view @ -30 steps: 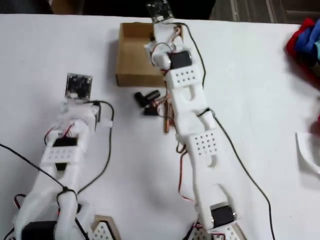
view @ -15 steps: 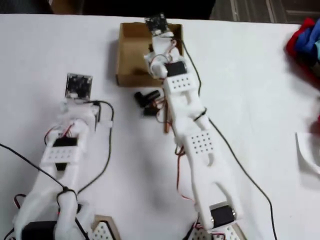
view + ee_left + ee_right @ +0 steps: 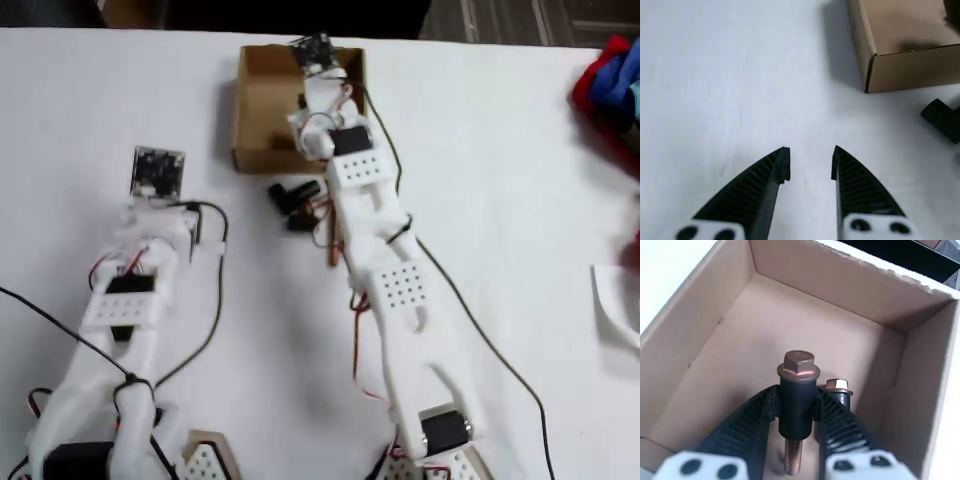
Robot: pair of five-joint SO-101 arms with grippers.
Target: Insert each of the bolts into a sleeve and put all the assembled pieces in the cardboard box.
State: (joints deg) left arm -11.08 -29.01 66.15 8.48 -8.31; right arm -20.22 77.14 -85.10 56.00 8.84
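High view, then wrists: bolt over box

High view: right arm [image 3: 385, 235] extends over the cardboard box [image 3: 262, 110]; loose sleeves [image 3: 293, 198] lie just beside its near wall.

Left wrist view: left gripper [image 3: 810, 162] narrowly parted, holding nothing, box ahead.

Right wrist view: right gripper [image 3: 796, 394] clamps a sleeved bolt [image 3: 796, 420] (head up) above the box floor; second sleeved bolt [image 3: 839, 389] just beside.

Left gripper [image 3: 809, 161]: jaws apart, beside the cardboard box [image 3: 910, 70].
Right gripper [image 3: 797, 395]: clamped on sleeved bolt [image 3: 798, 410], above the cardboard box.
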